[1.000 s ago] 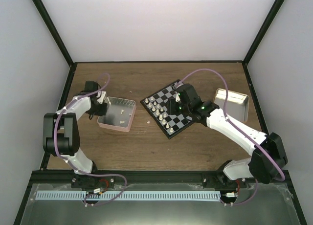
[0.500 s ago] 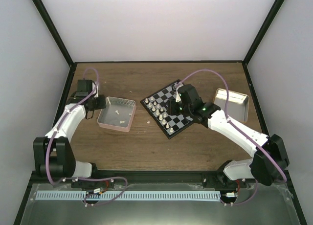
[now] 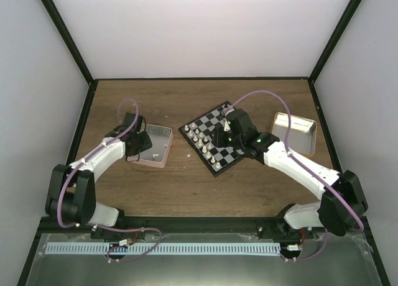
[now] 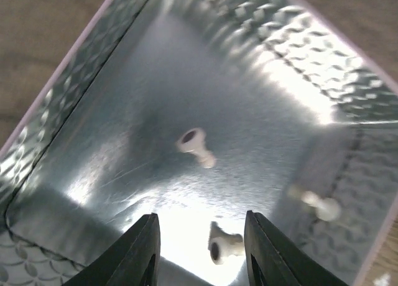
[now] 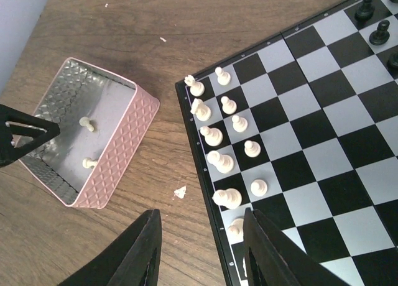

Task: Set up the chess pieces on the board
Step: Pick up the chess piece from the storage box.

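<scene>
**A:** Where's the board?

**B:** Right of the middle of the surface, turned so one corner points toward the near edge. The cream-white chess pieces stand in two short rows along the side of the board that faces the pink tray. A few black pieces stand toward the opposite side, mostly cut off by the edge of the right wrist view.

**A:** Are any pieces off the board?

**B:** Yes. A small white scrap, not a chess piece, lies on the bare wood between the tray and the board, touching neither. Three pawns lie on their sides on the tray's shiny floor: one near the middle, one toward a side wall and one by the left arm's fingertips.

**A:** What are the left fingers doing?

**B:** They hang over the tray, spread apart with nothing between them. The nearest pawn lies below the gap, closer to one finger. I can't tell if it touches.

**A:** And the right fingers?

**B:** They're also apart and hold nothing. They're above the middle of the board.

**A:** Anything else on the surface?

**B:** A silvery-lined tin sits near the right edge, apart from the board.
</scene>
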You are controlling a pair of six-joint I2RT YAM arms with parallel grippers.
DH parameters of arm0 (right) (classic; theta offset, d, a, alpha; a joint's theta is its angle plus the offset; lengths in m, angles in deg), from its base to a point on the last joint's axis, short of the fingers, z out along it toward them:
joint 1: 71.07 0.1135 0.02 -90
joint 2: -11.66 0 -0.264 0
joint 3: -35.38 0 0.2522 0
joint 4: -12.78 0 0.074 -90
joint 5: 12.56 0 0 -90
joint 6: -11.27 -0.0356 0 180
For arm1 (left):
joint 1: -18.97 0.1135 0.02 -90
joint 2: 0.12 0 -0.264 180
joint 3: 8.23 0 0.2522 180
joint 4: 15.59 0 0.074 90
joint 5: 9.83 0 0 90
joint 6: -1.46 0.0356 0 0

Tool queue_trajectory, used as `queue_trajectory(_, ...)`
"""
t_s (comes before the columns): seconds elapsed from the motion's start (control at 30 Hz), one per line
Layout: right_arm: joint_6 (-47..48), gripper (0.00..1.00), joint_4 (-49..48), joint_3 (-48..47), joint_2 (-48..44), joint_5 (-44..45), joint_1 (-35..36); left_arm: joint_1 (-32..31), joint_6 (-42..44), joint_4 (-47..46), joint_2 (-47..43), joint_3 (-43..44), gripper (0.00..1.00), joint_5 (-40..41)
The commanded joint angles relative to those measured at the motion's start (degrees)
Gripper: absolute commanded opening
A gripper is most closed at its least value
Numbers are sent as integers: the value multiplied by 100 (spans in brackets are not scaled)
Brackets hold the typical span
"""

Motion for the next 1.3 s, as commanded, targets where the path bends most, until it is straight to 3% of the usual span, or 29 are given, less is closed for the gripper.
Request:
queue_trajectory(0.0, -140, 37, -163, 80, 50, 54, -32, -85, -996, -329, 263, -172, 40, 519)
queue_trajectory(0.3, -138, 37, -200, 107, 100, 92, -38, -92, -970, -838, 948, 31, 45, 427)
queue_trajectory(0.47, -137, 38, -195, 134, 103, 118, -38, -92, -929, -902, 1369, 323, 43, 560)
queue_trajectory(0.63, -148, 37, -199, 171, 83, 130, -38, -91, -778, -821, 1734, 566, 32, 553)
queue_trajectory(0.9, -166, 38, -238, 189, 68, 137, -37, -92, -674, -756, 1974, 573, 27, 481)
queue_trajectory(0.97, -174, 37, -238, 189, 78, 132, -38, -92, -674, -744, 2028, 605, 21, 472)
queue_trajectory(1.1, -179, 37, -237, 191, 67, 138, -42, -92, -674, -733, 2035, 619, 12, 422)
queue_trajectory(1.27, -187, 37, -275, 221, 36, 63, -36, -91, -674, -774, 1812, 522, 9, 370)
